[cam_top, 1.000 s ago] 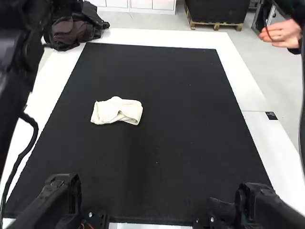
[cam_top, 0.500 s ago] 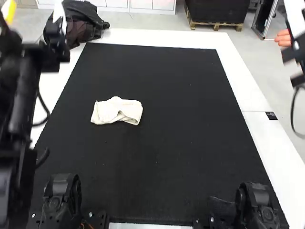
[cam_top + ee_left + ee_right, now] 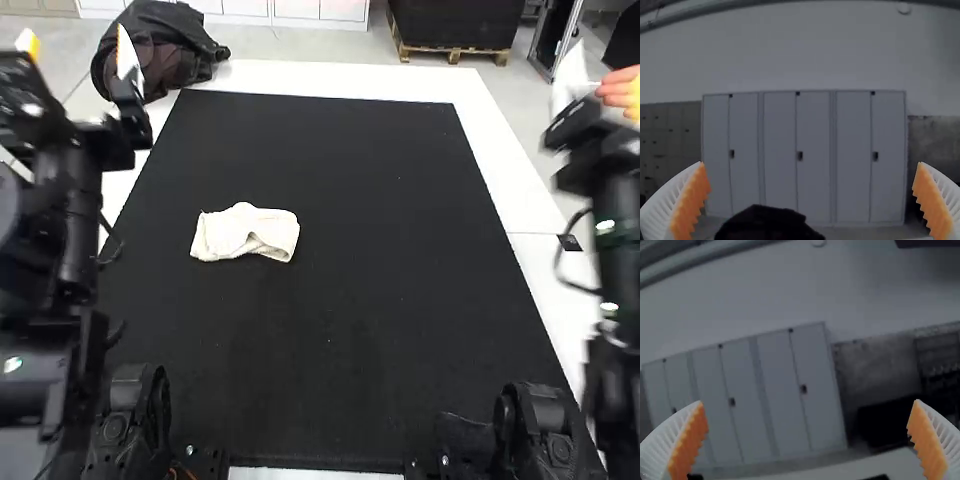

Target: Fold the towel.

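Spread wide at the left gripper, with a broad gap between white ribbed fingers and with orange pads facing each other across it. Raised in the high view near the far left corner of the table. Spread just as wide at the right gripper, with the same kind of white fingers standing well apart in the right wrist view. Raised by the table's right edge, toward its far end.

Seen just beyond the left gripper, from its own wrist, as a dark heap: the bag, in the high view by the table's far left corner. Cannot tell whether set on the table or behind it.

Stretched along the table's left side by the left arm, along its right side by the right arm, with a cable looping out beside the latter near a small dark tag.

Laid between the arms: the black mat, and on it the towel. Placed left of the mat's middle, inside the left edge and well apart from the near one. Folded into a small cream bundle, longer from left to right, with a hump on the far side and a raised, curved fold toward the near side.
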Controlling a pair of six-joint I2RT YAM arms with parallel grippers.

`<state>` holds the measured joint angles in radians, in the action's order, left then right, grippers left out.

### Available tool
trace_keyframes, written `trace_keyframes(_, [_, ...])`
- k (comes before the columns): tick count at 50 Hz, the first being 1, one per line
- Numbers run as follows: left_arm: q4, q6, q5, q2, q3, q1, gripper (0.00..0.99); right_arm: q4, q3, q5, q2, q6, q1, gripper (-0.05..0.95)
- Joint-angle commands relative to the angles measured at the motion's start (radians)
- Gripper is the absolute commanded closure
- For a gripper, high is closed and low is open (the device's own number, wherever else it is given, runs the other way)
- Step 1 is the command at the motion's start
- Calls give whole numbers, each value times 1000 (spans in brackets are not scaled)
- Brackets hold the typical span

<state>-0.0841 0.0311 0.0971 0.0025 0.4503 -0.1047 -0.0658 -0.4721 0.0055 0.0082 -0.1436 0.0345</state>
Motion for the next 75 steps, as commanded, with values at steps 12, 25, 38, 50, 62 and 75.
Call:
trace_keyframes(12, [-347,-207,70,-7,-318,-10,49,-336,383,80,-5,171,-2,-21])
trace_keyframes(25, [-330,-207,99,-6,-449,-7,48,-330,448,-234,-5,318,-2,-21])
trace_keyframes(38, [-80,-34,95,-6,-447,-6,49,-126,471,-176,-5,332,-1,-21])
trace_keyframes(50, [40,-2,96,-6,-449,-9,49,-166,469,-340,-5,418,-8,-21])
trace_keyframes(62, [60,72,85,-7,-449,-3,44,-124,471,60,-5,311,-7,-21])
trace_keyframes(75, [67,105,85,-7,-449,-7,36,41,471,56,-5,348,-7,-21])
